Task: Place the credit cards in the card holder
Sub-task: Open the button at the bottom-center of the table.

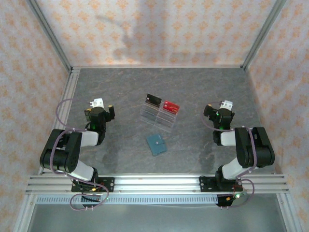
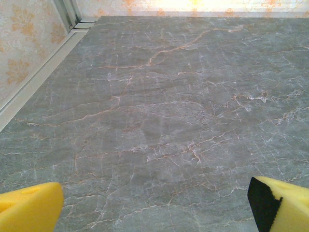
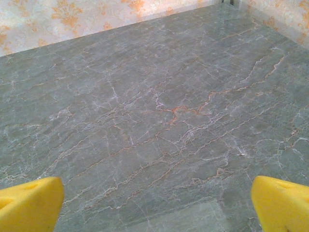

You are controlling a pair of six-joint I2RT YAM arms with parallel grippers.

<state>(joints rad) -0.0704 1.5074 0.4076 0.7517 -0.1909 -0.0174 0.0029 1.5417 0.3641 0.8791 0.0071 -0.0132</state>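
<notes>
Grey marble worktop (image 1: 217, 82): black card (image 1: 153, 100) and red card (image 1: 171, 106) rest on a clear rack (image 1: 157, 118) at its middle, card holder (image 1: 156, 144) flat just toward the near edge. Left fingers (image 2: 29, 205) and right fingers (image 3: 282, 203) spread, empty. Pinch one card's free edge squarely.

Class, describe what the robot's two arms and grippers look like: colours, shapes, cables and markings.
Both the left arm and right arm are chunky black links with pale grey-white sections, each with a white block at the wrist. Purplish cables loop beside them. The left gripper and right gripper have wedge-shaped yellow fingers; one left finger shows a black face.
</notes>
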